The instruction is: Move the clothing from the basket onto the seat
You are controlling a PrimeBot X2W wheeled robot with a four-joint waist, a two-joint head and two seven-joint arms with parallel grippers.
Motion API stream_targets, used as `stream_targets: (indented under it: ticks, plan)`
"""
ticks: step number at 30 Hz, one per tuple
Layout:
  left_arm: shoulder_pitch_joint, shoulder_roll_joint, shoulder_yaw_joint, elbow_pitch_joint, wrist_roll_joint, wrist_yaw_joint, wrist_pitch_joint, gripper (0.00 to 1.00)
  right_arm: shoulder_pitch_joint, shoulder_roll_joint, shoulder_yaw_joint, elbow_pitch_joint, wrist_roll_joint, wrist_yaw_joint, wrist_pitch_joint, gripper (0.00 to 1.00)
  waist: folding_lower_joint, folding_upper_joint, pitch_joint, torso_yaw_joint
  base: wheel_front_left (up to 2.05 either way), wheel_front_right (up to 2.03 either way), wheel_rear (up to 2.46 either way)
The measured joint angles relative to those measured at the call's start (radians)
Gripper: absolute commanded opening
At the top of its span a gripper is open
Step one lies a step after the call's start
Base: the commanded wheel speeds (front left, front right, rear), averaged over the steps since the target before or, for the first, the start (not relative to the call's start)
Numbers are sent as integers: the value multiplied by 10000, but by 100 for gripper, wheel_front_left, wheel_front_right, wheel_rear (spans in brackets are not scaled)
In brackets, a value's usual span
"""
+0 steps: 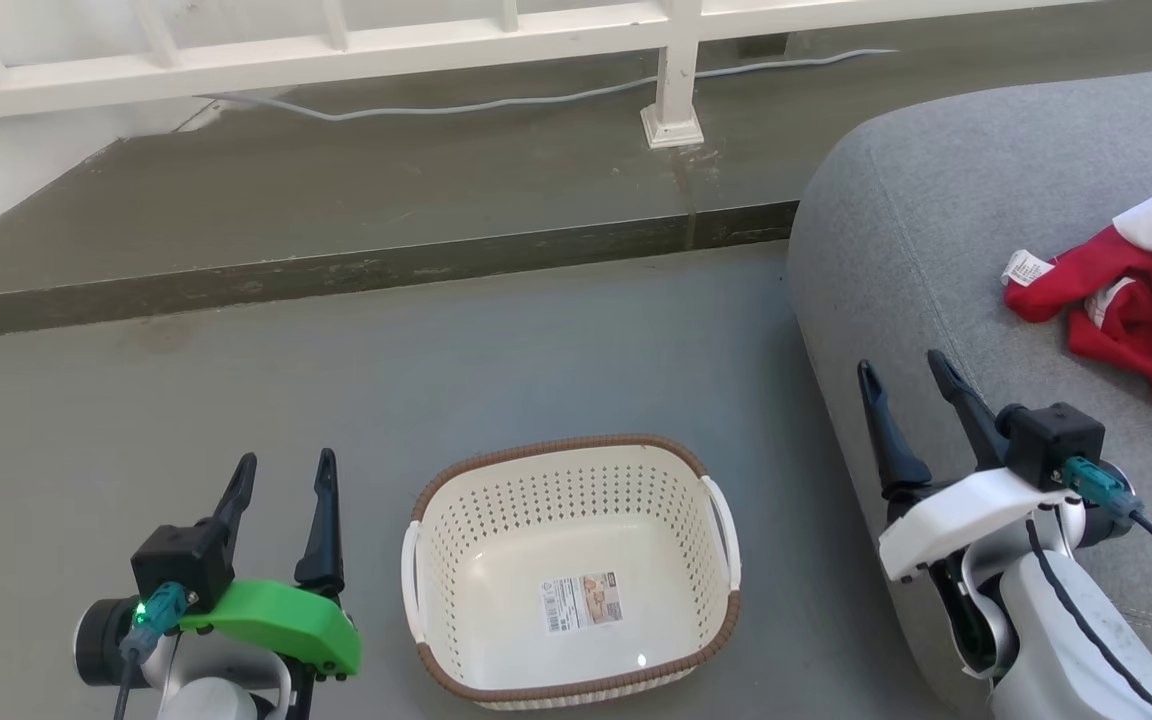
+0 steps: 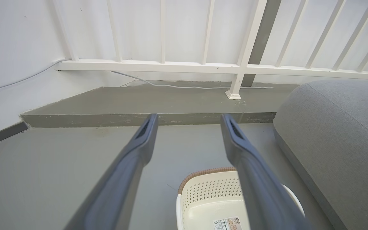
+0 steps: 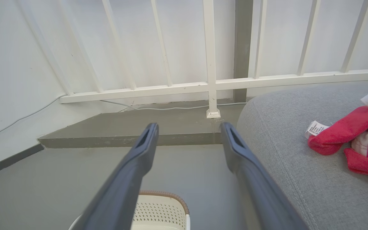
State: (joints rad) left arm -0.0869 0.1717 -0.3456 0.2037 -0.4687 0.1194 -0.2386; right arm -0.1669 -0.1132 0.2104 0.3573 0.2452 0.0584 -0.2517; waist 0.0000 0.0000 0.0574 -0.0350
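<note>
Beyond the basket (image 1: 496, 510) run a railing (image 1: 336, 55) and cable (image 1: 496, 103).

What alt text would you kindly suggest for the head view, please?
An empty cream perforated basket sits on the floor between the open left gripper and open right gripper; red and white clothing lies on the grey seat.

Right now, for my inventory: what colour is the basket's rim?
Brown rim, best in the head view.

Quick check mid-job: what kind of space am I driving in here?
Probably a home-style landing or sheltered balcony, though I can't be sure. A white railing runs along a raised grey step, the floor is bare painted grey, and a large upholstered seat sits beside a laundry-type basket.
</note>
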Motion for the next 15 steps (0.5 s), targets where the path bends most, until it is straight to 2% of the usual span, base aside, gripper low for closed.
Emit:
stream_targets:
  ticks: [2, 3, 9, 15]
  plan:
    - [-1, -2, -2, 23, 0, 0, 0, 100, 71, 0, 17, -2, 0, 0, 0, 100, 0, 0, 8, -3, 0, 0, 0]
    - [4, -6, -13, 58, 0, -2, 0, 0, 109, 6, 21, 23, 0, 8, 2, 0, 0, 0, 10, -3, 0, 0, 0]
    - [311, -196, -138, 453, -94, -31, 17, 0, 563, 178, 10, 454, 56, 23, 33, 0, 0, 0, 9, -1, 0, 0, 0]
    - [313, -259, -17, 445, -677, -138, 109, 0, 535, 184, -280, 456, 660, 31, 251, 0, 0, 0, -32, 29, 0, 0, 0]
